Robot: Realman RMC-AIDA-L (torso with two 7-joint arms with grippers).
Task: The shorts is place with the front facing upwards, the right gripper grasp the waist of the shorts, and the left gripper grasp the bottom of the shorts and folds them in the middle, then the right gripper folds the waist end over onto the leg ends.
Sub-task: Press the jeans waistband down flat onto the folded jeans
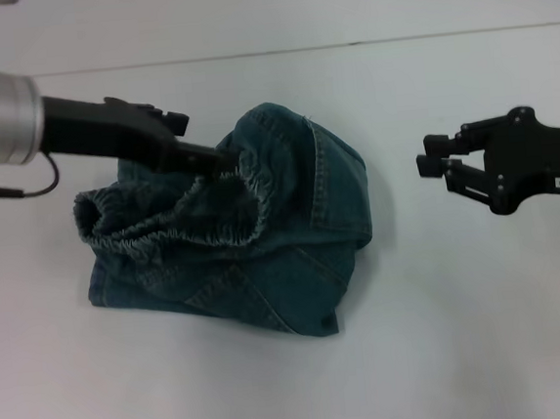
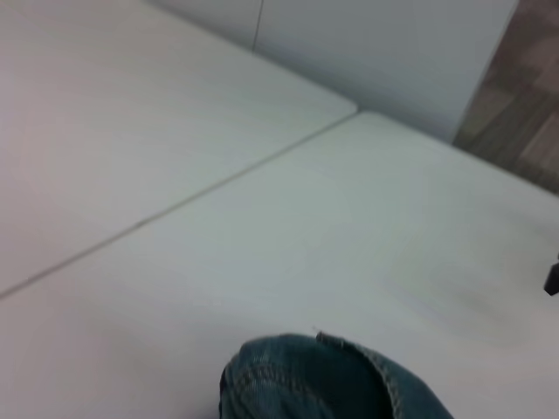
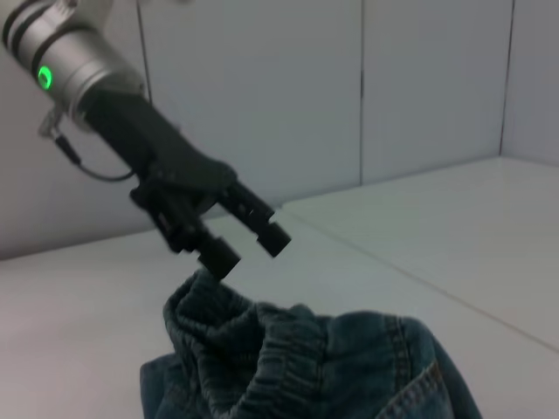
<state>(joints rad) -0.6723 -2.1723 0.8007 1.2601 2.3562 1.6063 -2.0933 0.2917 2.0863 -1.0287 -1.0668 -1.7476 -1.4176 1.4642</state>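
Currently the shorts point(image 1: 262, 233) sit as a bunched heap at centre-left of the head view on the white surface point(image 1: 469, 350), not flat: the gathered elastic waistband point(image 1: 178, 218) is pushed up on the left side of the pile, facing the lower left of the frame, with a denim panel humped behind it toward the upper middle. Left tool point(image 1: 219, 160) comes in from the upper left, silver wrist with green light, tips right at the top edge of the waistband. In the right wrist view its two fingers point(image 3: 218, 256) are spread apart just above the fabric with nothing between them, so released, not holding cloth. Right tool point(image 1: 432, 157) hangs at the right of the frame, well apart from the shorts, fingers pointing left toward the pile, nearly closed, empty. Key relation: the heap lies to the left of the right tool, and the waistband is on the far side of the pile from it; the left tool is the one nearest the waist. The leg hems are not identifiable from any view, likely buried under or behind the hump. Long axis of the garment can't be read while it's crumpled. My read: the fold is far from tidy, and the right tool has to cross the gap leftward to reach anything.
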